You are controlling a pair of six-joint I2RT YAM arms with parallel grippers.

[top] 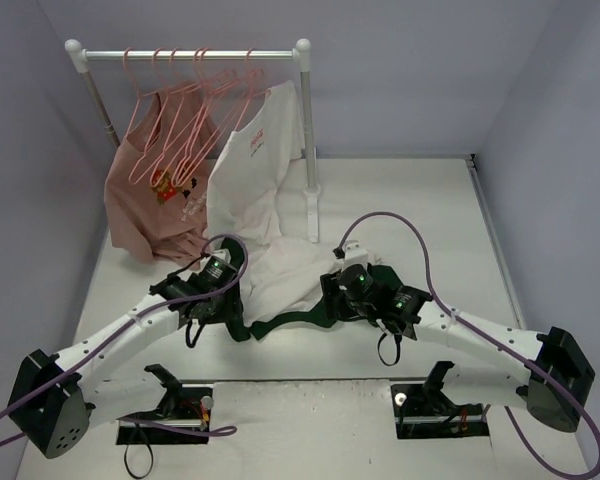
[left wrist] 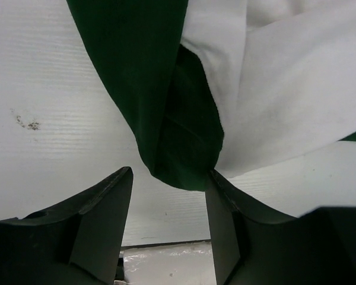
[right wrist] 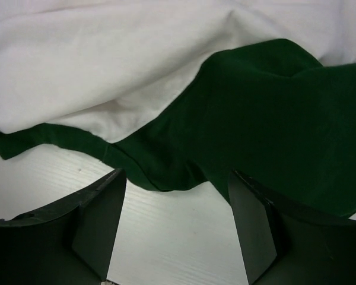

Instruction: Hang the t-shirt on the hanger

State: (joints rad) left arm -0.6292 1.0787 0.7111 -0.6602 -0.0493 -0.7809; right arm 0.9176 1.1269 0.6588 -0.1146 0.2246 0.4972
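The t-shirt (top: pixel 290 275), white with dark green sleeves, lies crumpled on the table between my two arms. In the left wrist view a green sleeve (left wrist: pixel 166 107) tapers to a tip that reaches the gap between the fingers; my left gripper (left wrist: pixel 169 175) is open and holds nothing. It hovers at the shirt's left edge (top: pixel 220 315). My right gripper (right wrist: pixel 178 175) is open too, just short of a green fabric edge (right wrist: pixel 255 130), at the shirt's right side (top: pixel 352 305). The pink hangers (top: pixel 195 110) hang on the rail at the back, apart from both grippers.
A white rack (top: pixel 305 130) stands at the back left of the table. A salmon-pink shirt (top: pixel 145 200) and a white shirt (top: pixel 245 180) with red lettering hang from it. Grey walls close in on three sides. The table's near seam (left wrist: pixel 166 243) shows below the left fingers.
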